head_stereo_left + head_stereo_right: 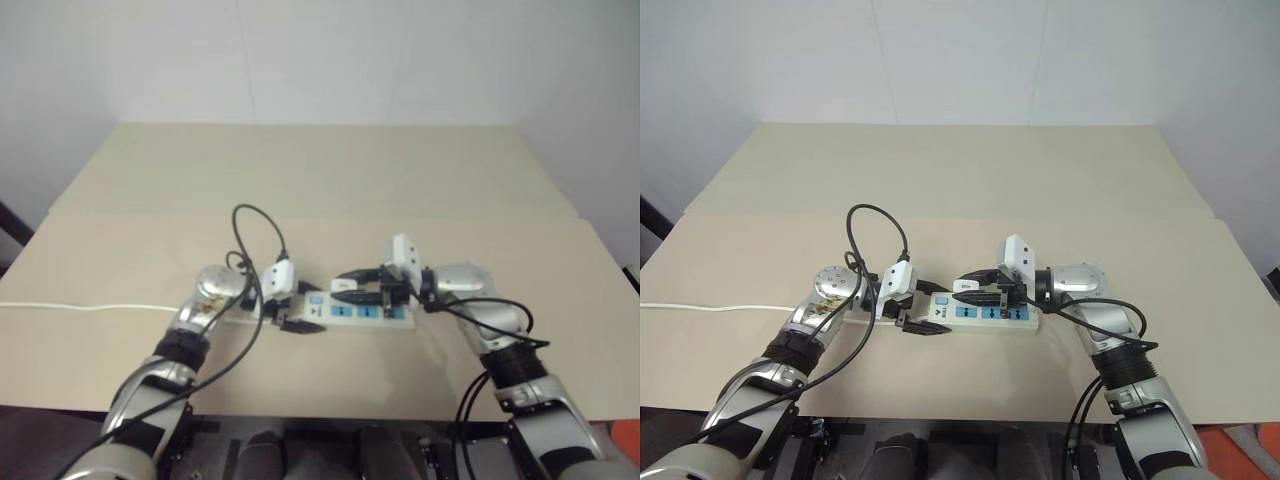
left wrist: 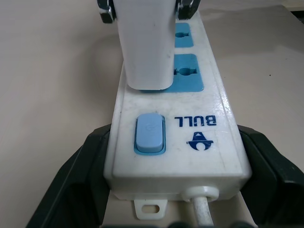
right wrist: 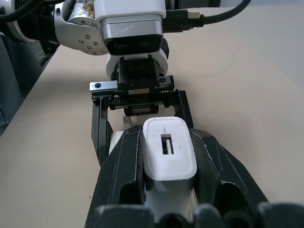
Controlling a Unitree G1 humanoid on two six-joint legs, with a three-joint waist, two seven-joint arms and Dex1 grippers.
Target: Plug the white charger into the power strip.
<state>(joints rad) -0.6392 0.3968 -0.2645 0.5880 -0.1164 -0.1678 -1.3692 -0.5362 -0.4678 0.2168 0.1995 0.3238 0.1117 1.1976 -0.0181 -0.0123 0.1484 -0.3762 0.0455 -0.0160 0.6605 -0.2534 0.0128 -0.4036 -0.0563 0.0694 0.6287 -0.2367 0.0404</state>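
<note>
The left gripper pinches the switch end of the power strip, bracing it on the table. The right gripper, approaching from 3 o'clock, pinches the white charger upright over the first blue socket beside the switch, for pressing down.

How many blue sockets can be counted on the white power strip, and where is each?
3, in a row on the long flat white power strip. The small white cube-shaped charger stands on the socket next to the blue switch; another follows; the third shows at the far end.
</note>
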